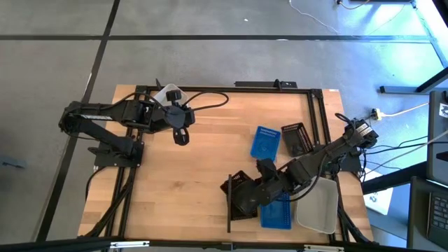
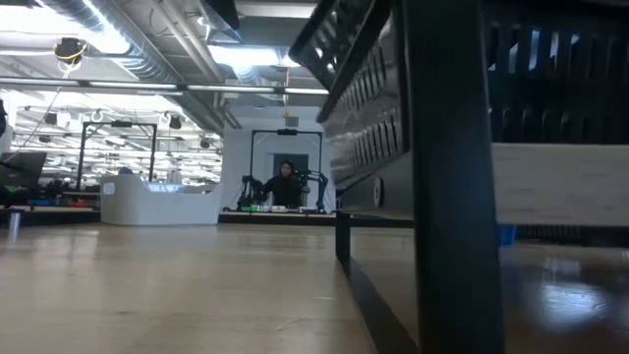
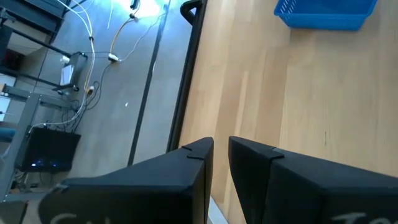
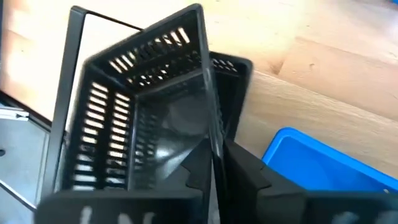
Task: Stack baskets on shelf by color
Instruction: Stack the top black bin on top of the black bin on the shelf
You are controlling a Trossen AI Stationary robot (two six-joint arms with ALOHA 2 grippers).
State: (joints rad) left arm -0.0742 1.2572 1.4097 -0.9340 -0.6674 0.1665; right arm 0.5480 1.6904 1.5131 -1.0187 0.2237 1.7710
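Closest to our right wrist lens, a black slotted basket (image 4: pixel 149 118) sits tilted over a second black one (image 4: pixel 233 74), its side wall pinched between the fingers of our right gripper (image 4: pixel 214 168), which stand only narrowly parted on that wall. Seen from above, this gripper (image 1: pixel 260 183) works at the near right of the table (image 1: pixel 182 182), where the shelf (image 1: pixel 231 199) lies beside a blue basket (image 1: pixel 276 210) and a white one (image 1: pixel 318 206). Another blue basket (image 1: pixel 265 142) and another black basket (image 1: pixel 296 138) wait farther back. Our left gripper (image 1: pixel 180 134) hangs idle over the far left, fingers a slit apart and empty. We judge the black stack is being seated; next we must level the basket, let go and lift clear without dragging it.
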